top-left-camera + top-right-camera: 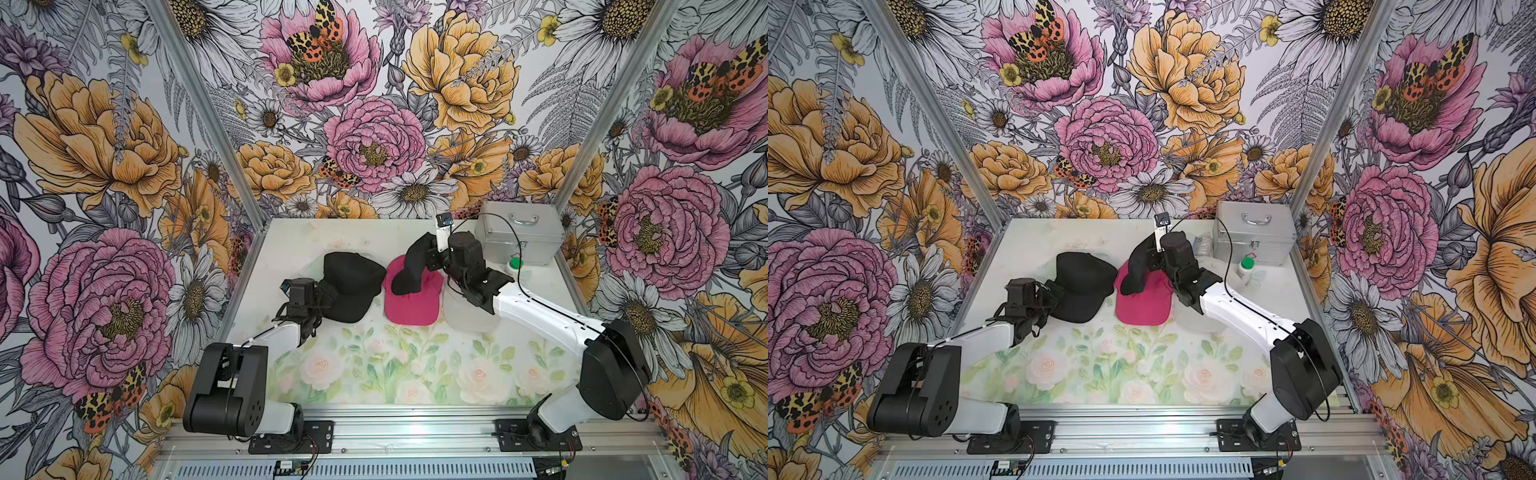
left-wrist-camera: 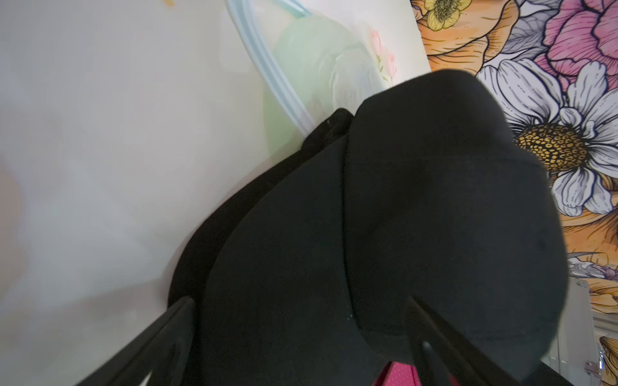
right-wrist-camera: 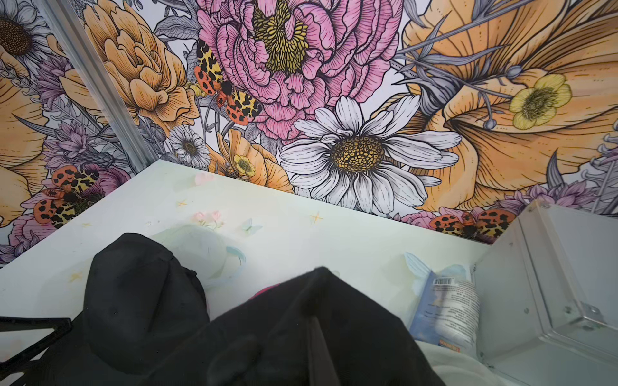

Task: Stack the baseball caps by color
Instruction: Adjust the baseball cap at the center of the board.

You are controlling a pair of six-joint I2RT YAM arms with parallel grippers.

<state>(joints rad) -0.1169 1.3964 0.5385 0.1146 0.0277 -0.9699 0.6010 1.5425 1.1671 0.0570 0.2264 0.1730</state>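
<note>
Peeking past hanging black cap [image 1: 411, 266] wrist-side, plain above: pink cap [image 1: 409, 307].

Silver case [image 1: 538, 239], green-lidded bottle [image 1: 515, 262] just beside

The bench [image 1: 374, 374] (floral-printed top) carries a black cap [image 1: 353, 286], a pink cap [image 1: 409, 309] and a white cap [image 1: 461, 318] in a row. A metal case [image 1: 519, 237] and a green-lidded bottle [image 1: 515, 264] stand at its far right corner.

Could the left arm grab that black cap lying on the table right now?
Probably yes. The left gripper is open, with its fingers at the left edge of the black cap and nothing in between.
</note>
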